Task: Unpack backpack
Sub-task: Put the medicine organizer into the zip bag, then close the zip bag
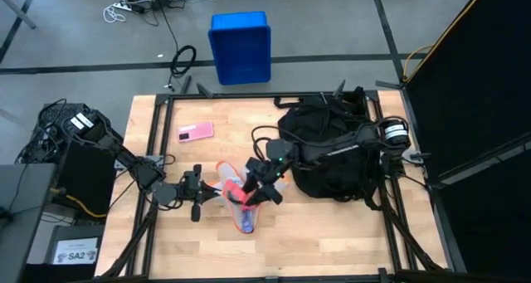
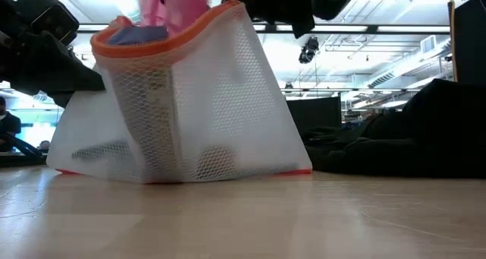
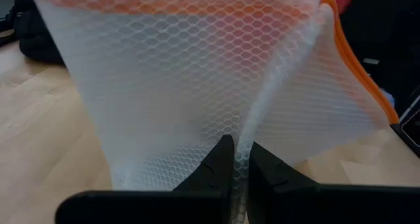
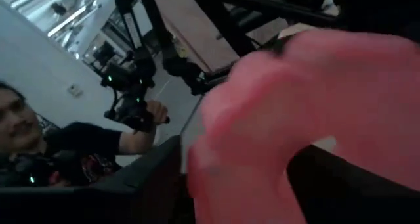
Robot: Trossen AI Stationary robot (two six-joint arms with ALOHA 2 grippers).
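- The bench (image 1: 332,241) has a pale wooden top inside a black metal frame.
- Around it lies a grey concrete floor (image 1: 75,34) crossed by dark lines.
- A blue plastic crate (image 1: 241,46) stands on the floor beyond the bench's far edge.
- Loose cables (image 1: 137,5) lie on the floor at the far left.
- A large black panel (image 1: 473,84) stands along the right side.
- In the low view, long ceiling lights (image 2: 395,35) run under an open-beam ceiling.
- A person (image 4: 59,145) in a dark shirt shows in the right wrist view.
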